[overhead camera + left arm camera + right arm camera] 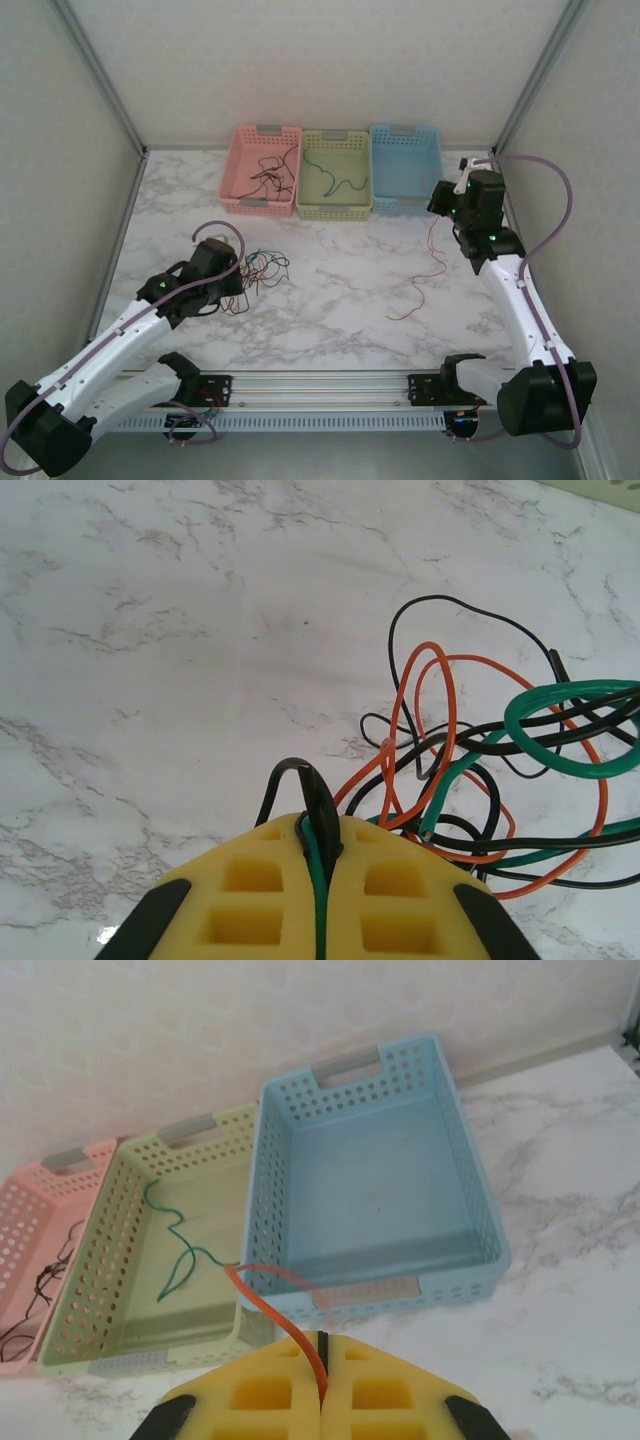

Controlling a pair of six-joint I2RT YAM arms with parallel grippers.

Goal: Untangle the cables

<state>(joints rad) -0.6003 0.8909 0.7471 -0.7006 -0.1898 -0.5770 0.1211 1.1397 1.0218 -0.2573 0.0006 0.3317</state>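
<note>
The cables [262, 270] lie mostly as one loose knot on the near left part of the desk [340, 310], with black, green and orange strands looped through one another. The left claw [320, 835] is clenched at the knot's left edge, grasping a black strand [318, 798] and a green strand [316, 880] together in the seam of its yellow pads. That reads as an anchoring hold, pinning the bundle so a strand can be drawn out of it.

One orange cable [425, 275] is already apart from the knot. It trails from the right side of the desk up to the right claw [322, 1355], which is clenched on it and raised just near of the blue basket [480, 1190].

Three baskets stand side by side along the far edge. The pink basket [236, 172] on the left holds dark cables [272, 175]. The green basket [335, 212] in the middle holds a single green cable [180, 1250]. So the orange cable is probably being carried to a basket to be sorted.

The desk is smooth, white and marble-patterned, and thin wires should slide on it readily. Pale textured walls with metal corner posts close it in on the left, far and right sides.
</note>
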